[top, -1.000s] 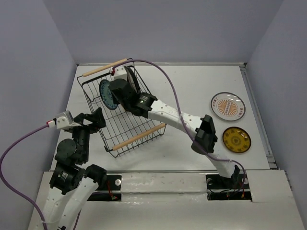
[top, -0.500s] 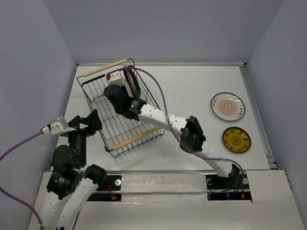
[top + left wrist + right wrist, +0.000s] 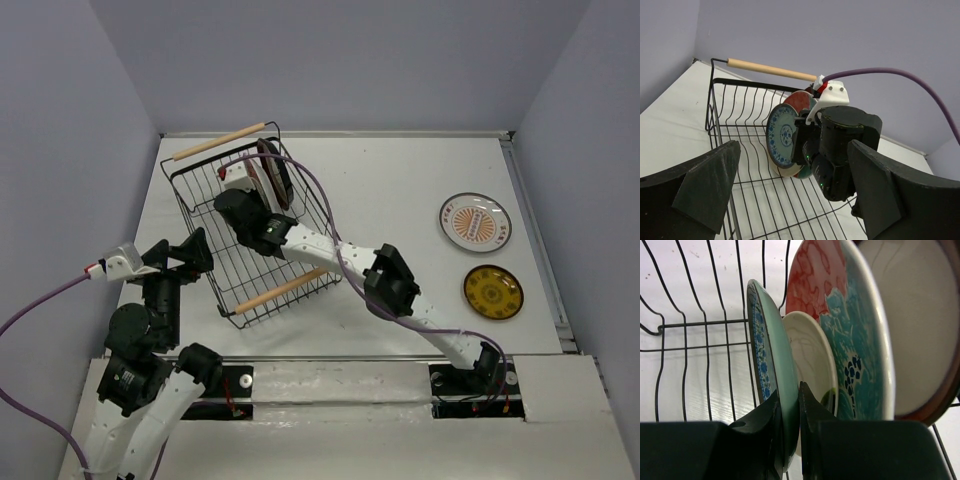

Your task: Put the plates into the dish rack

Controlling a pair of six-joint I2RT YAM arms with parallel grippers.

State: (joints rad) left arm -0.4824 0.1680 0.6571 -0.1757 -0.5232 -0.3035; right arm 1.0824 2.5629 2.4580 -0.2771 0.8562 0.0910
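Right gripper [image 3: 789,401] is clamped on the lower rim of the small teal-blue plate [image 3: 762,355], one finger on each face. It holds the plate on edge inside the dish rack [image 3: 240,265], at the end of the rack nearest the far wooden handle [image 3: 771,70].

That edge grip seems chosen so the plate can slide in narrow, next to the plates already there. The cream plate [image 3: 812,360] stands just behind it, then the red-and-teal floral plate [image 3: 850,330], then the maroon-rimmed plate [image 3: 915,315]. All are upright and roughly parallel.

The blue plate's patterned face points away from that row, toward the open middle of the rack, and its plain back faces the cream plate. It stands nearly vertical, with its width running along the rack wires. Whether its bottom edge already rests on the rack floor is hidden.

Left gripper [image 3: 190,252] hangs spread and empty, just outside the rack's near left side.

Well to the right of the rack, the sunburst plate [image 3: 475,221] and the yellow plate [image 3: 493,292] lie flat on the table [image 3: 400,180], not yet loaded.
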